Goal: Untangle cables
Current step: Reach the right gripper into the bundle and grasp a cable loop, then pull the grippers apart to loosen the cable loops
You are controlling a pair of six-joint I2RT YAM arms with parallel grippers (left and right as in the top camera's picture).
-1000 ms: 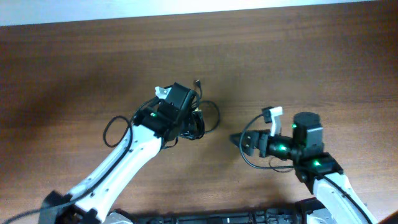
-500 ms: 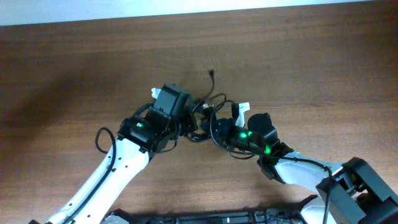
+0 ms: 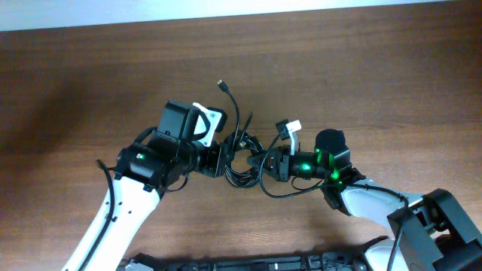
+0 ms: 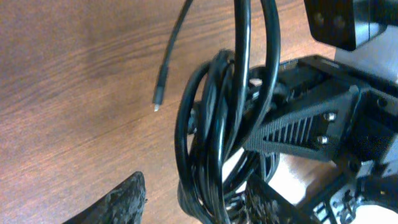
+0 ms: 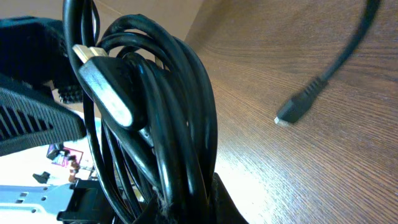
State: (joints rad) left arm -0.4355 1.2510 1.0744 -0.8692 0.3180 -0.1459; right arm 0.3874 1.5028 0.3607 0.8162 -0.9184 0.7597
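Note:
The cables [image 3: 239, 153] are a bunch of thin black loops at the table's middle, hanging between my two grippers. One loose end with a small plug [image 3: 221, 84] sticks out towards the far side. My right gripper [image 3: 260, 162] is shut on the bunch from the right; in the right wrist view its fingers [image 5: 227, 202] pinch the cables [image 5: 177, 124] at the bottom, beside a flat silver plug [image 5: 102, 81]. My left gripper [image 3: 219, 160] is open, and its fingers [image 4: 121, 202] stand apart on either side of the cables [image 4: 211, 143].
The table [image 3: 361, 83] is brown wood with a pale strip along its far edge. A thicker black wire of the right arm loops [image 3: 290, 190] below the bunch. Another arm wire [image 3: 102, 167] curves at the left arm's side. A small plug [image 5: 297, 107] hangs above the wood.
My right arm swung left to the bunch and shut on it. My left gripper, shut on the cables before, has opened and risen.

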